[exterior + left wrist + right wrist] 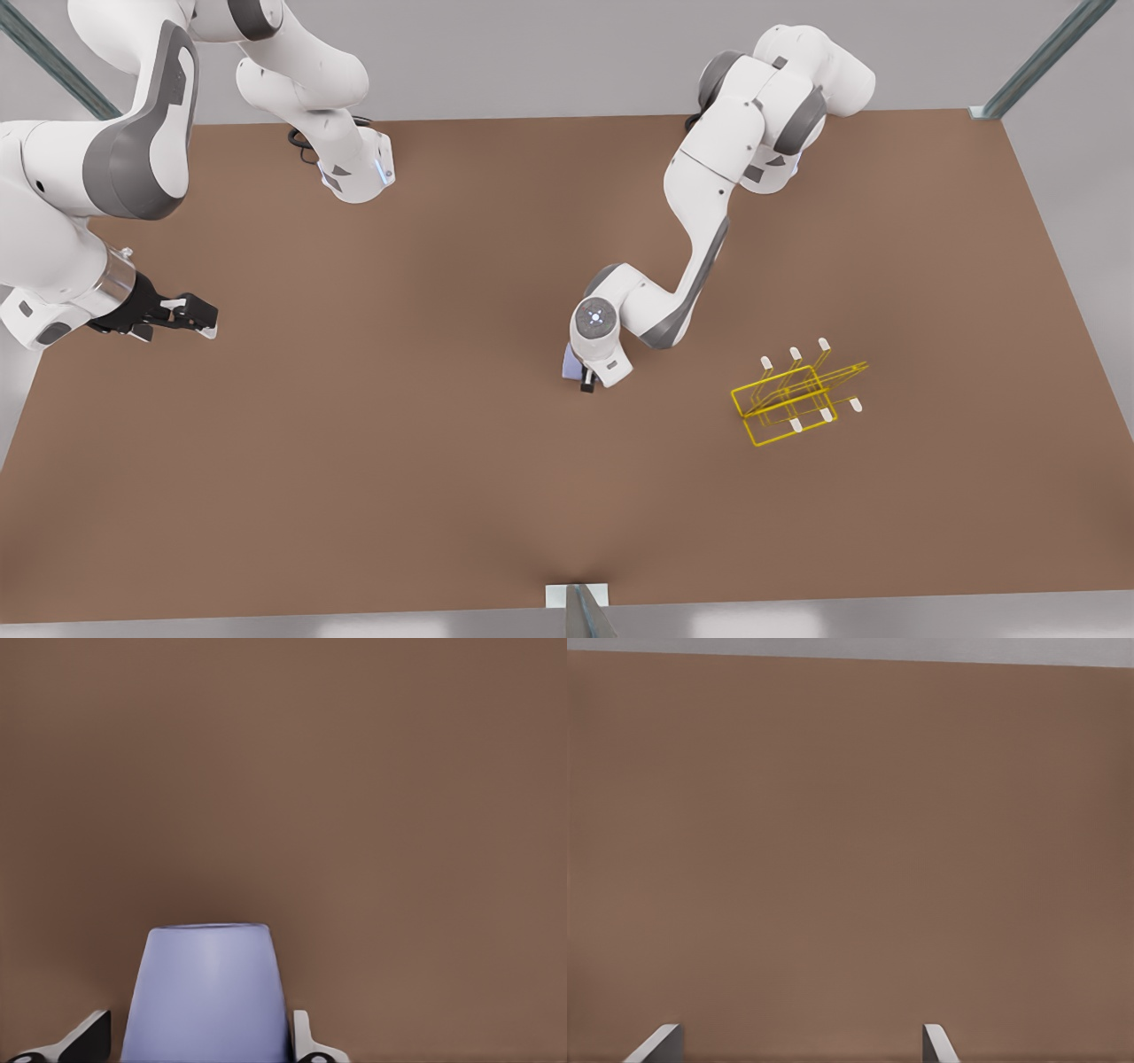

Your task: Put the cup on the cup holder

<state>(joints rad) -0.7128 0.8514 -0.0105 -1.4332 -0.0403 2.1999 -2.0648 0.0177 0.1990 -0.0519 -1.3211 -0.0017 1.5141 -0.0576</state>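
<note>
The pale lavender-blue cup [571, 361] sits near the table's middle, mostly covered by the arm that reaches in from the front view's right. In the left wrist view the cup [205, 992] stands between the two fingers, with a gap showing beside it. My left gripper [586, 381] is still open around it. The yellow wire cup holder [797, 394] with white-capped prongs stands on the table toward the front view's right, well apart from the cup. My right gripper [193, 315] waits open over the table's edge at the front view's left, nothing between its fingers [660, 1043].
The brown table [399, 461] spreads wide around the cup and the holder. The arm bases [359, 173] stand along the far edge. Metal frame posts [580, 611] rise at the near edge and the far corners.
</note>
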